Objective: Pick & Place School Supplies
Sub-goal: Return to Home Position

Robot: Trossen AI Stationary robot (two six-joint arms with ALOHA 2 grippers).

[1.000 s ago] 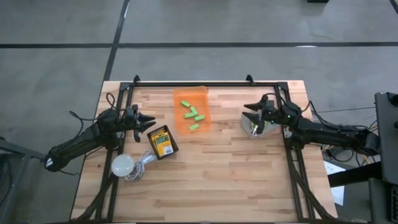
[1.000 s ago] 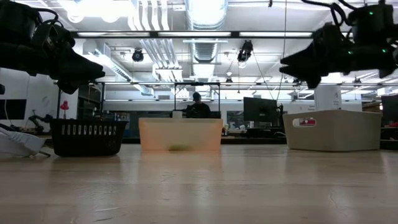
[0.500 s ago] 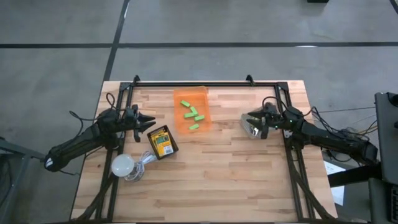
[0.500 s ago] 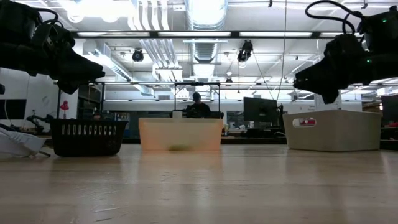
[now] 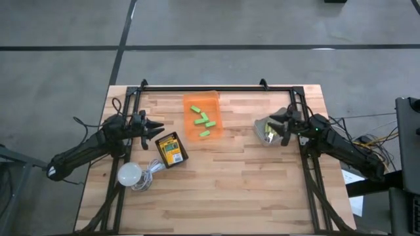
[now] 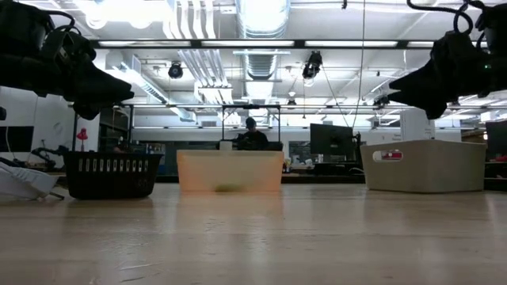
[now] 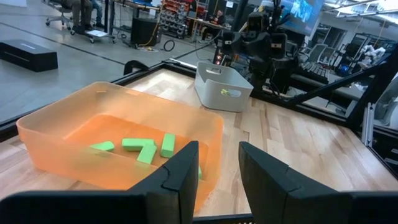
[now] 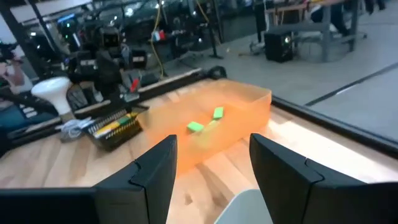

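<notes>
The right pincer (image 5: 274, 126) hangs spread and empty over the small white plastic tub (image 5: 262, 134) on the wooden bench (image 5: 230, 190). The left pincer (image 5: 156, 127) is parted too, gripping nothing. Five bright green blocks (image 5: 203, 121) lie inside the orange translucent tray (image 5: 201, 97).

We see a wooden table (image 5: 230, 190): orange tray (image 5: 197, 99) at 12 o'clock, white bin (image 5: 261, 133) at 2, black basket (image 6: 111, 178) at 9, white bulb (image 5: 128, 174) with cord (image 5: 151, 174) at 8.
</notes>
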